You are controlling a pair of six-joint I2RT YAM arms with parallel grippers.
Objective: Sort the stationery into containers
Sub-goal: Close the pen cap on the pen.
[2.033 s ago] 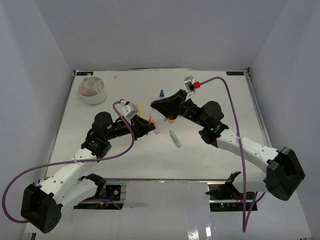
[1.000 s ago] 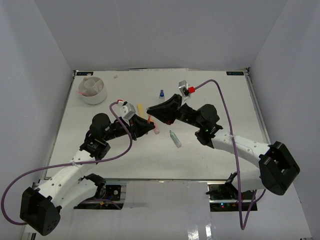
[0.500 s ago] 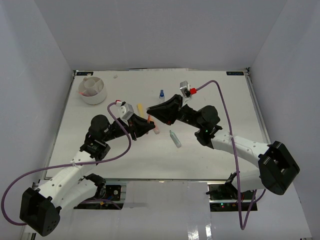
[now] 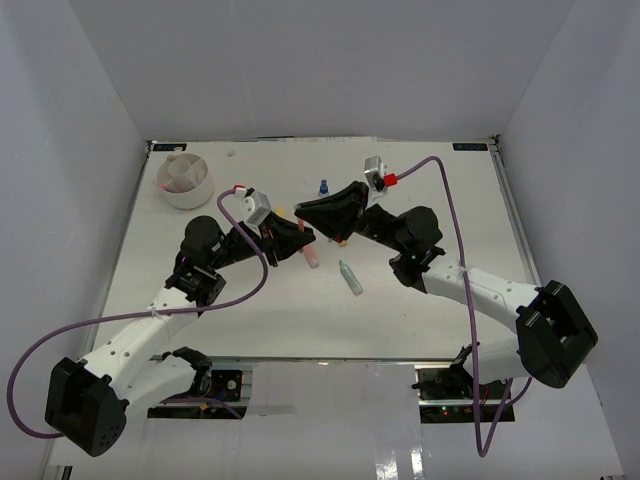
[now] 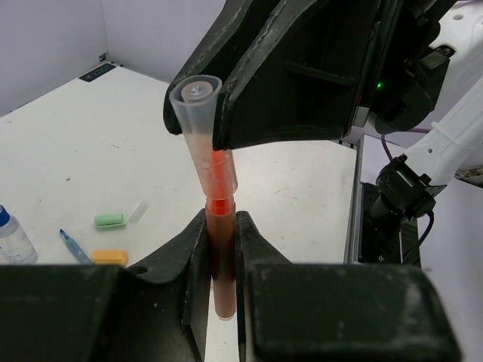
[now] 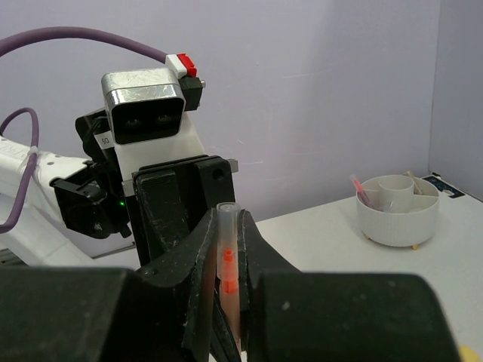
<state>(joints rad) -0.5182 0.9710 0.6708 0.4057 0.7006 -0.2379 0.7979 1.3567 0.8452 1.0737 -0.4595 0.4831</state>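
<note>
- Gripping one orange marker with both arms: the left gripper pinches the pale pink-orange barrel, the right gripper pinches the clear cap end. Jaws are narrow on both.
- Change over the last second: the joined pair sits a bit closer to the far edge of the tabletop. The left wrist has swung up and in, and the right fingertips now sit farther back than half a second ago.
- Neither grip has changed; both stay clamped the whole time.
- The marker is off the surface, above the middle of the tabletop and bridged between the two sets of fingers.
- Likely meaning: a cap push-on, a cap pull-off or a hand-over is in progress. I cannot tell which from these views.
- The tub stands at the far left corner, well apart from the marker, so this item is not yet sorted. The right wrist view shows a pink stick already in one compartment.
- Still loose on the tabletop: the bottle toward the far edge, the teal marker near the centre, and a yellow block and a green piece beside it.
- Most of the sorting is probably still left.
</note>
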